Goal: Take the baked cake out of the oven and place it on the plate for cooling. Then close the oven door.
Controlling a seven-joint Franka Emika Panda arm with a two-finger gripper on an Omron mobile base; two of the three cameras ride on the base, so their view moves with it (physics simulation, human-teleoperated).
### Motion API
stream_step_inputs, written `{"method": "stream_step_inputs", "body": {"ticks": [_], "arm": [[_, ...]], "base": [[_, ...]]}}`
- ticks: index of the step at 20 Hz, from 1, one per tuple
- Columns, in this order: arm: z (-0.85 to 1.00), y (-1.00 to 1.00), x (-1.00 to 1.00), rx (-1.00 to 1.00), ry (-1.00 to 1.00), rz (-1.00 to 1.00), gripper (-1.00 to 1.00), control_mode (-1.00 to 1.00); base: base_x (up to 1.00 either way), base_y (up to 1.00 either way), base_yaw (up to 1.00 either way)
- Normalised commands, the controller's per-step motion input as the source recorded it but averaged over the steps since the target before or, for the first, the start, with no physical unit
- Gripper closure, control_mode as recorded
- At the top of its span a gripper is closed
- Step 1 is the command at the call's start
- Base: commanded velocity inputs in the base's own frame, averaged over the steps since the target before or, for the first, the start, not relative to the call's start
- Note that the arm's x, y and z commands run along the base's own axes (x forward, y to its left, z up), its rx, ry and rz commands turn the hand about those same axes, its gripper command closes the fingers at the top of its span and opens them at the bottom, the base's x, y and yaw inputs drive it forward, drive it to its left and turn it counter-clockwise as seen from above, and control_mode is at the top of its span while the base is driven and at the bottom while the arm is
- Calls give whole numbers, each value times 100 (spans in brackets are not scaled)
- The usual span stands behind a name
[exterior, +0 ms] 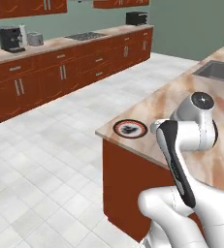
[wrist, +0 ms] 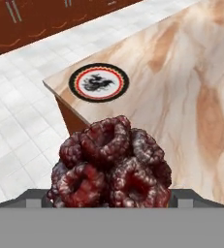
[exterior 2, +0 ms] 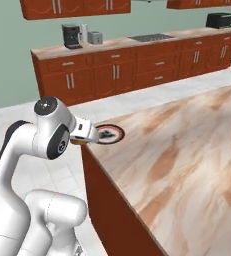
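One cake (wrist: 112,164), dark red and lumpy, gripped between wide-set fingers of gripper (wrist: 112,196), held just off corner of marble counter (exterior 2: 187,160). One plate (wrist: 99,82) seen on that corner. White tiled floor (exterior: 50,160), brown cabinets (exterior: 60,72) along far wall.
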Motion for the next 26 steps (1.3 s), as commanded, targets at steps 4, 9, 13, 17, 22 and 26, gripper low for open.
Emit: {"method": "stream_step_inputs", "body": {"ticks": [4,9,13,17,22,26], "arm": [[0,0,0,0,0,0,100,100],[0,0,0,0,0,0,100,100],[0,0,0,0,0,0,100,100],[0,0,0,0,0,0,100,100],[0,0,0,0,0,0,100,100],[0,0,0,0,0,0,100,100]], "base": [[12,41,-55],[7,68,-32],[0,87,-25],[12,93,-23],[39,54,-29],[35,33,-35]]}}
